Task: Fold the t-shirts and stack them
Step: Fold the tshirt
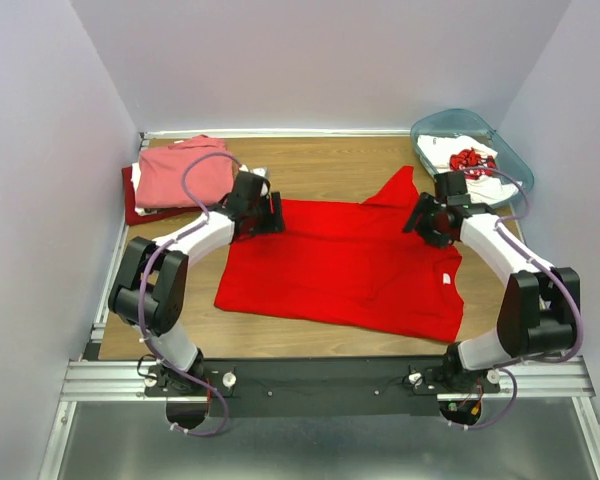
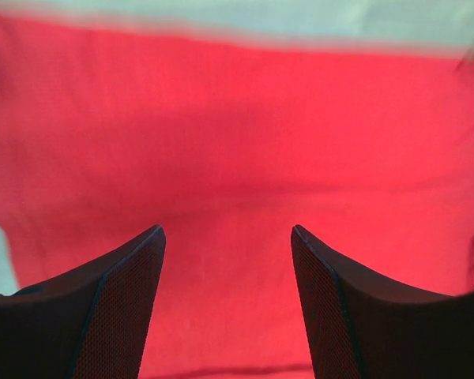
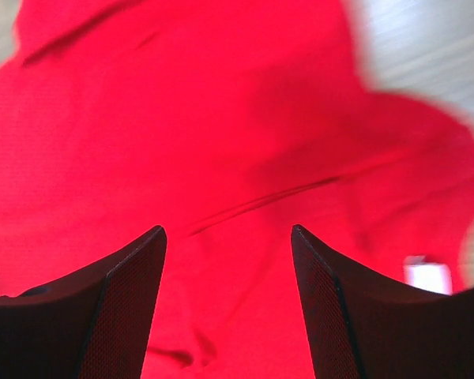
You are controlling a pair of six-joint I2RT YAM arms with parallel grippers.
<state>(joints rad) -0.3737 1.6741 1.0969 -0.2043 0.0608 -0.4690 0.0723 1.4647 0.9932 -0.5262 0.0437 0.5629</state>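
Note:
A bright red t-shirt [image 1: 350, 265] lies spread across the middle of the table, with a small white neck label [image 1: 446, 280] near its right edge. My left gripper [image 1: 277, 215] hangs open over the shirt's far left corner, nothing between its fingers; red cloth [image 2: 237, 158] fills its wrist view. My right gripper [image 1: 412, 220] is open above the shirt's far right part, near a raised sleeve [image 1: 398, 188]; creased red cloth [image 3: 221, 134] and the label [image 3: 426, 276] show below it. A salmon-pink shirt [image 1: 185, 175] lies folded on a darker red one [image 1: 132, 205] at far left. A white shirt with red print [image 1: 470, 162] sits in the bin.
A translucent teal plastic bin [image 1: 520, 165] stands at the far right corner. The folded stack occupies the far left corner. Walls close the table on three sides. Bare wood [image 1: 320, 165] shows behind the red shirt and along the near edge [image 1: 180, 335].

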